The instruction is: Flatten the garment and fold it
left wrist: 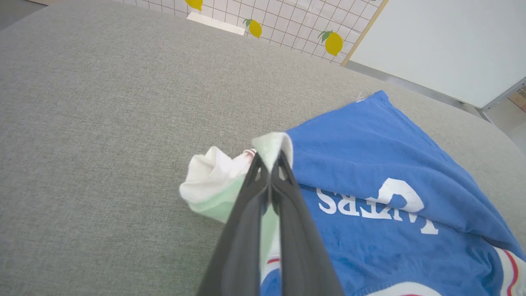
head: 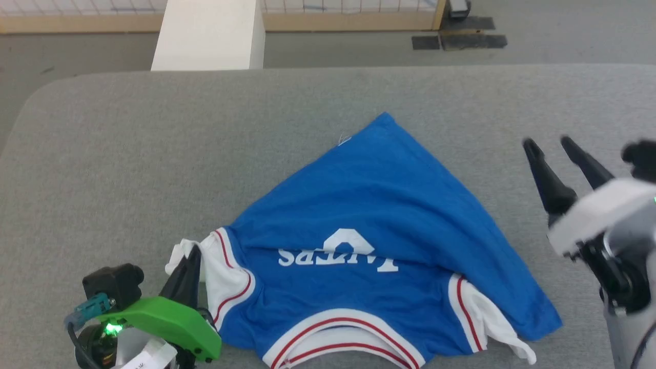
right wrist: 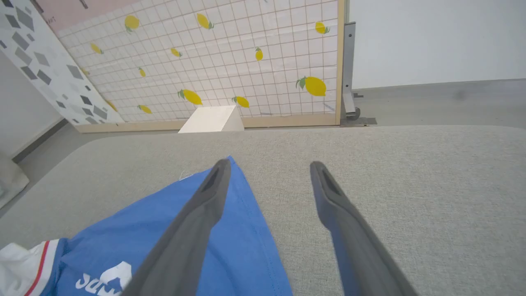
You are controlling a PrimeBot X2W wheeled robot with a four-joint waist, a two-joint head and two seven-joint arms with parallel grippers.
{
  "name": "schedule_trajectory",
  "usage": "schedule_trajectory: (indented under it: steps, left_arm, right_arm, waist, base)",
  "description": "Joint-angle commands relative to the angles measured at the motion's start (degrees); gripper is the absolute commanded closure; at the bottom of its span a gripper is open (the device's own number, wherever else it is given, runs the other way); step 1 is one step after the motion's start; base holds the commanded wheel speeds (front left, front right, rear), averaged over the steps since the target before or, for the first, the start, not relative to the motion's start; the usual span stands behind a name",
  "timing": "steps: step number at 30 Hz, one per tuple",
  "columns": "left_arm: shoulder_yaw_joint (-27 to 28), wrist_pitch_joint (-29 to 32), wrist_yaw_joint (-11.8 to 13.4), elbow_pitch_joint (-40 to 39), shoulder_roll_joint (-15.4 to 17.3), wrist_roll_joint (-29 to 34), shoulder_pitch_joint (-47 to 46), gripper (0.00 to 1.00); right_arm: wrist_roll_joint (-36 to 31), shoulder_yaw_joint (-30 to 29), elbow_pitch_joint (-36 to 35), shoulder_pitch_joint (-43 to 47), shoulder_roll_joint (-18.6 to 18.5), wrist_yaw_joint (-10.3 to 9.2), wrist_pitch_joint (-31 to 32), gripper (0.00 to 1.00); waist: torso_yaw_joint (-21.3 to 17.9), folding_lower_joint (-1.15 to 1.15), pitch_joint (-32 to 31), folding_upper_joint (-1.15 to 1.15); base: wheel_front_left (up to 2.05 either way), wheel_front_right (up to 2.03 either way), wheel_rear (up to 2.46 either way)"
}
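The garment (head: 369,225) is a bright blue T-shirt with white sleeves, red-striped trim and white lettering, lying crumpled on the grey table with one corner pointing away from me. My left gripper (head: 192,253) at the lower left is shut on its white left sleeve (left wrist: 213,181); in the left wrist view the left gripper (left wrist: 269,158) pinches the bunched cloth. My right gripper (head: 548,141) is open above bare table, right of the shirt, holding nothing. In the right wrist view the right gripper (right wrist: 269,164) frames table, with the garment (right wrist: 164,242) below its left finger.
The grey cloth-covered table (head: 154,154) has rounded far corners and free room on all sides of the shirt. A white block (head: 210,36) stands on the floor behind it. A lemon-patterned grid panel (right wrist: 230,61) lines the back.
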Motion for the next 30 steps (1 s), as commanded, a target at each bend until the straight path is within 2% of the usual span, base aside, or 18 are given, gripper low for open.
schedule_trajectory:
  steps: [1, 11, 20, 30]
  left_arm:
    - [-0.1, -0.37, -0.32, -0.37, 0.06, 0.44, -1.19, 1.0]
    - [-1.55, -1.48, -1.44, -1.36, -1.26, 1.66, -6.08, 1.0]
    - [-2.61, -3.18, -2.55, -0.98, -3.06, 1.69, -8.67, 1.0]
    - [-3.61, -4.8, -3.71, -0.09, -4.46, 1.67, -10.53, 1.0]
  right_arm:
    - [-0.29, 0.94, 1.09, -2.89, -0.35, -0.06, 0.15, 0.0]
    - [-6.39, 9.44, 12.52, -22.1, -2.31, -0.06, 8.77, 0.0]
    - [-12.31, 17.23, 23.44, -36.01, -3.85, -0.06, 25.98, 0.0]
    - [-17.24, 22.21, 29.52, -43.05, -4.49, -0.06, 41.67, 0.0]
  waist:
    - [1.67, 0.0, 2.31, 0.0]
    - [8.73, 0.0, 10.78, 0.0]
    - [13.92, 0.0, 17.5, 0.0]
    - [16.29, 0.0, 21.59, 0.0]
  base:
    - [0.0, 0.0, 0.0]
    - [0.0, 0.0, 0.0]
    - [0.0, 0.0, 0.0]
    - [0.0, 0.0, 0.0]
